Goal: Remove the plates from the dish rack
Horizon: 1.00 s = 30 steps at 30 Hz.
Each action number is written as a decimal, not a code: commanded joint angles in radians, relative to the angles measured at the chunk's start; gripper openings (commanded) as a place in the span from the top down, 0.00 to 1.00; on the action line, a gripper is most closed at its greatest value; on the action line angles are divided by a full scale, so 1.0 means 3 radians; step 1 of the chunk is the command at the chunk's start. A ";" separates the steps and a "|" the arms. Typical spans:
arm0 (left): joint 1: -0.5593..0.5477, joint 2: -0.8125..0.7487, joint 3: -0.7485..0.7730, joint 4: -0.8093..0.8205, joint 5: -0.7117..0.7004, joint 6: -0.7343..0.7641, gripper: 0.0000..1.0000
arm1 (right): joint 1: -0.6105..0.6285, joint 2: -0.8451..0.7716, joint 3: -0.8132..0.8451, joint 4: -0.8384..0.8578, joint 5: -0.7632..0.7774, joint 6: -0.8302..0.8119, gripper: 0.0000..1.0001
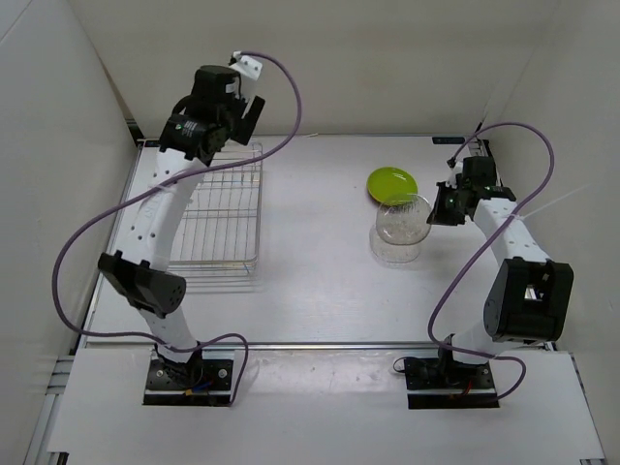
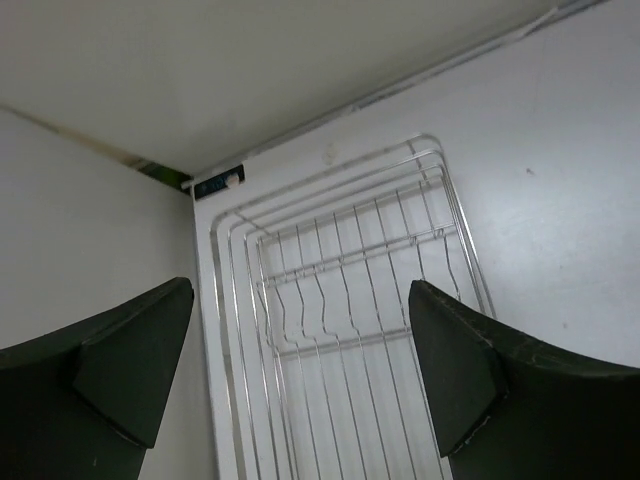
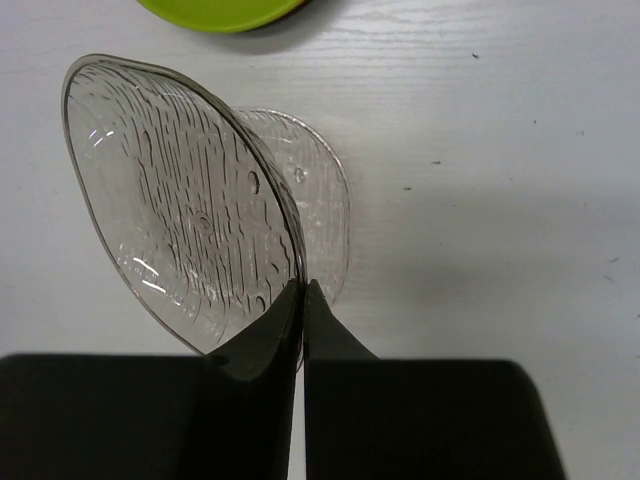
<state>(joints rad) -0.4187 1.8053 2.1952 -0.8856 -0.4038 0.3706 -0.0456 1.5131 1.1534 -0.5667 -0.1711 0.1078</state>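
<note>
My right gripper [image 1: 438, 207] [image 3: 303, 290] is shut on the rim of the clear transparent plate [image 1: 403, 229] [image 3: 185, 200] and holds it tilted on edge just above the table. The lime green plate [image 1: 391, 182] [image 3: 215, 12] lies flat right behind it. My left gripper [image 1: 244, 118] [image 2: 300, 360] is open and empty, raised above the far end of the silver wire dish rack [image 1: 260, 213] [image 2: 330, 180]. No plate shows in the rack. The black plate is not in view.
White walls close the table at the back and both sides. The left arm's purple cable [image 1: 291, 107] loops over the rack's far end. A small dark label [image 2: 218, 184] sits at the table's back left corner.
</note>
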 commanded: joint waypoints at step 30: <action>0.0286 -0.0582 -0.0798 -0.0039 0.0773 -0.0525 0.00 | 0.0055 0.0494 -0.0081 0.0207 -0.0294 -0.0283 1.00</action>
<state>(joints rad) -0.3351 1.6882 1.9625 -0.8948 -0.1894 0.2260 -0.0303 1.6596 1.1435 -0.5255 -0.2604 0.0196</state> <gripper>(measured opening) 0.996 0.005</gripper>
